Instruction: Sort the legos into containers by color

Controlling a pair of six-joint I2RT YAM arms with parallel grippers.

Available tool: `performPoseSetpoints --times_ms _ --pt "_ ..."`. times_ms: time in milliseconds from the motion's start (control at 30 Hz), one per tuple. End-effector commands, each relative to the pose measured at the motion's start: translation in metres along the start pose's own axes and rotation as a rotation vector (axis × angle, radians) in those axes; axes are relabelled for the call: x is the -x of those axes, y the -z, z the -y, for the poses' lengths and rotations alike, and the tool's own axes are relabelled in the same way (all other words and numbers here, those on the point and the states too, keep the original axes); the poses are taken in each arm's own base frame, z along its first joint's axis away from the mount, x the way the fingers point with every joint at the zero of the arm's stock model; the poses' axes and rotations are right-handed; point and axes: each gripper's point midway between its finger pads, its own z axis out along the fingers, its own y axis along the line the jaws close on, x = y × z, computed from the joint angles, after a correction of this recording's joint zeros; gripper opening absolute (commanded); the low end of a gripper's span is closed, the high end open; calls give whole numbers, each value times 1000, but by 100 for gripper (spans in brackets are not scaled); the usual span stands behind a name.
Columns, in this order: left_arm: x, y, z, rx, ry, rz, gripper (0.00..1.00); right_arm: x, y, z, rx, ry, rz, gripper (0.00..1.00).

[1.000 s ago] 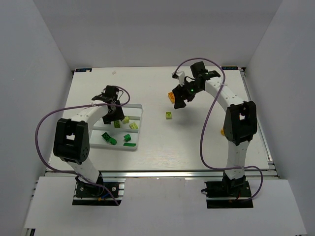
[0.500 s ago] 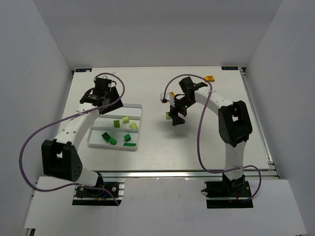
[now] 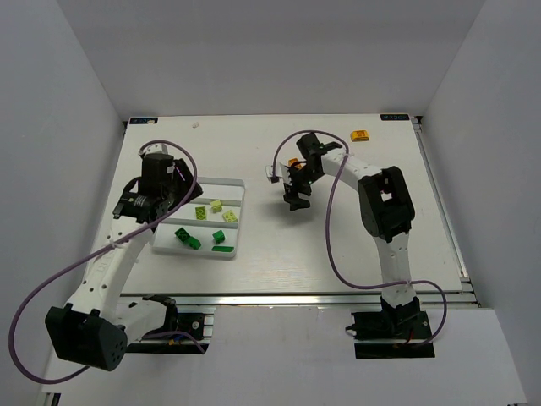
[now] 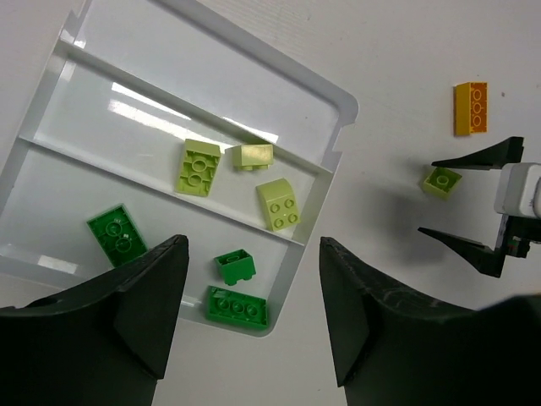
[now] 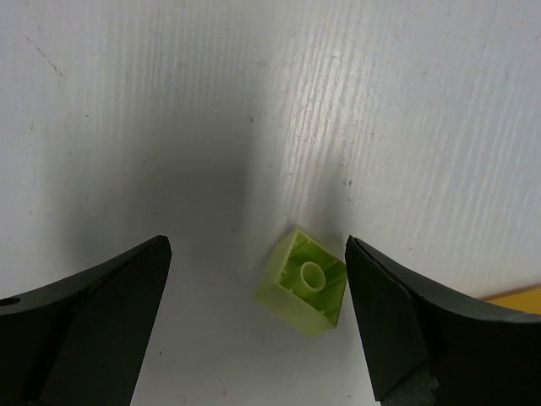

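Observation:
The white three-compartment tray (image 3: 240, 182) (image 4: 345, 108) lies on the left half of the table. Its middle compartment holds three lime bricks (image 4: 199, 167); its near one holds dark green bricks (image 4: 236, 305). My left gripper (image 3: 138, 203) (image 4: 254, 247) hangs open high over the tray's far left corner, holding nothing. My right gripper (image 3: 293, 193) (image 5: 256, 245) is low over the table, open. An upside-down lime brick (image 5: 304, 283) (image 4: 442, 182) lies between its fingers, close to the right one. An orange brick (image 3: 293, 162) (image 4: 471, 108) lies just beyond it.
A rounded yellow-orange piece (image 3: 361, 135) sits near the table's far right edge. White walls close in the table on the left, back and right. Purple cables loop off both arms.
My left arm has risen over the tray, its jaws opening wider. The right gripper has swung left and down until it straddles the lime brick.

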Motion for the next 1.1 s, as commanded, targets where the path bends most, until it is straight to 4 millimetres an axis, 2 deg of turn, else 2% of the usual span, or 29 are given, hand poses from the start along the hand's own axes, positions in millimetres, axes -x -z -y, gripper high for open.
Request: performPoseSetpoints --times_ms 0,233,467,767,867,1000,1067 --pt "2 13 -6 5 31 30 73 14 2 10 -15 70 13 89" --pt "-1 17 -7 3 37 30 73 -3 -6 15 -39 49 -55 83" --pt "-1 21 -7 -4 40 35 73 -14 5 26 -108 14 -91 81" --pt "-1 23 -7 -11 42 37 73 -28 5 33 -139 -63 -122 75" --pt "-2 26 -8 -9 44 39 73 -32 4 28 -114 -74 -127 67" --pt "0 29 -8 -15 48 47 73 -28 2 21 -75 -81 -103 45" --pt "2 32 -6 -24 50 57 73 -25 2 17 -59 -81 -96 37"
